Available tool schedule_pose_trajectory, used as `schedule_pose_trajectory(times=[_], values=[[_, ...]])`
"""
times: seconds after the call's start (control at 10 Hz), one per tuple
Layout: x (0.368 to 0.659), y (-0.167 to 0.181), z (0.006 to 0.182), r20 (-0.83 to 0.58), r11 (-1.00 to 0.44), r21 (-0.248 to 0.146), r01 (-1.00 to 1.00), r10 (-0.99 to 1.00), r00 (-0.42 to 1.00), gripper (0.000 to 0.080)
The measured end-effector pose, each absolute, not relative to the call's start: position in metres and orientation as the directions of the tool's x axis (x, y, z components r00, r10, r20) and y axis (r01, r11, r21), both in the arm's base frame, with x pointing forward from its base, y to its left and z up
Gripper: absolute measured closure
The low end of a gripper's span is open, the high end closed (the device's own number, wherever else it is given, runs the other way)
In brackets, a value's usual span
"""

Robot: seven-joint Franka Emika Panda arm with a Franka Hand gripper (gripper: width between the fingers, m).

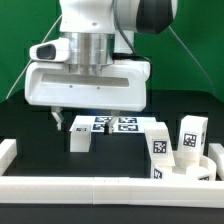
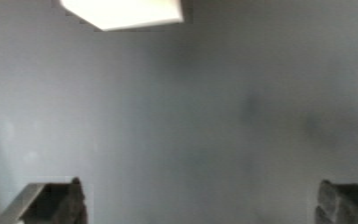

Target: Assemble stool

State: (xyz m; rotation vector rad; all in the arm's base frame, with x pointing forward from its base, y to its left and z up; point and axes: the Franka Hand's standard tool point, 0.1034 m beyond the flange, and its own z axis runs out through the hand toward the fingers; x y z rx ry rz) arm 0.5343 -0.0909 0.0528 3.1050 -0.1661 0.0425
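My gripper (image 1: 82, 120) hangs open above the dark table, with nothing between its fingers (image 2: 51, 204). Just below it in the exterior view stands a short white leg (image 1: 80, 139). In the wrist view a white block (image 2: 123, 11), probably that leg, shows only at the picture's edge, well off the gap of my gripper (image 2: 201, 206). Two more tagged legs (image 1: 158, 151) (image 1: 190, 136) stand at the exterior view's right, in the round white seat (image 1: 196, 171).
The marker board (image 1: 112, 125) lies flat behind the leg under the gripper. A long white border rail (image 1: 90, 190) runs along the front edge, and another (image 1: 8, 152) stands at the exterior view's left. A green curtain hangs behind.
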Motion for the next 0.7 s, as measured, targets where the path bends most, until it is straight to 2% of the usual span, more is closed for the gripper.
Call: schedule_pose_trajectory(times=[0.2, 0.4, 0.7], values=[[0.535, -0.088, 0.054, 0.006, -0.992, 0.022, -0.121, -0.121, 0.993, 0.015], [0.526, -0.084, 0.052, -0.112, -0.994, -0.004, -0.106, -0.105, 0.988, 0.015], [0.517, -0.1, 0.045, -0.268, -0.997, -0.041, -0.069, -0.056, 0.962, 0.015]])
